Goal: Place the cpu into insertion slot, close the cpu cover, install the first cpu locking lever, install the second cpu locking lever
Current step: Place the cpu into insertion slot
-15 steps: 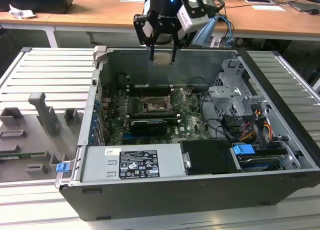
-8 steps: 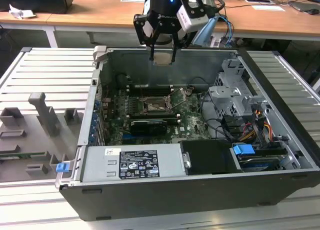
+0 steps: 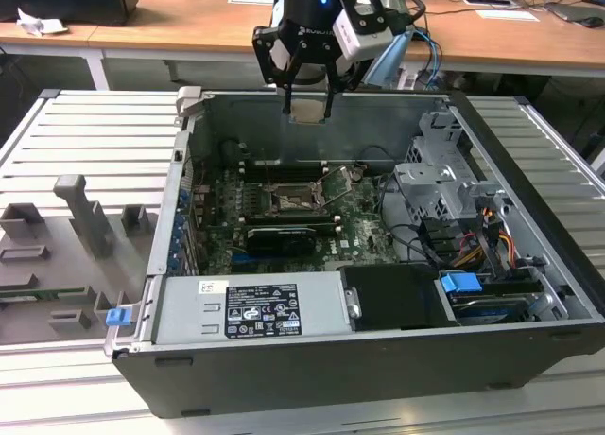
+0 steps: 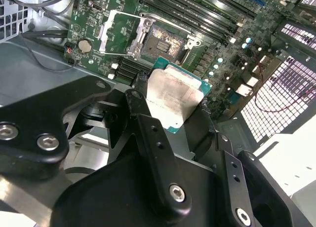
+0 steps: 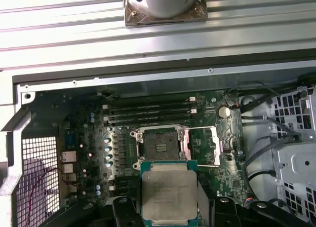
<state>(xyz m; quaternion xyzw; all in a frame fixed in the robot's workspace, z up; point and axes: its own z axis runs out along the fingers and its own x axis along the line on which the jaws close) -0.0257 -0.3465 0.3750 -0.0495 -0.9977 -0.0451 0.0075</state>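
Note:
My gripper (image 3: 306, 102) hangs above the open computer case, over its motherboard, shut on the cpu (image 3: 307, 110). In both wrist views the cpu (image 4: 173, 98) (image 5: 169, 192) is a silver-topped square chip with a green edge, gripped on two opposite sides by black fingers (image 4: 140, 106). Below it, apart from it, the insertion slot (image 3: 286, 200) (image 4: 163, 39) (image 5: 159, 147) lies uncovered on the green board, its dark centre showing. The cpu cover (image 3: 336, 184) (image 4: 121, 32) (image 5: 210, 145) is swung open beside the slot.
Long black memory slots (image 5: 148, 113) run beside the socket. A black expansion card (image 3: 282, 236) and the grey power supply (image 3: 250, 307) sit toward the case's near side. A metal drive cage with cables (image 3: 444, 184) is on the exterior view's right, a grey fixture tray (image 3: 66, 255) on its left.

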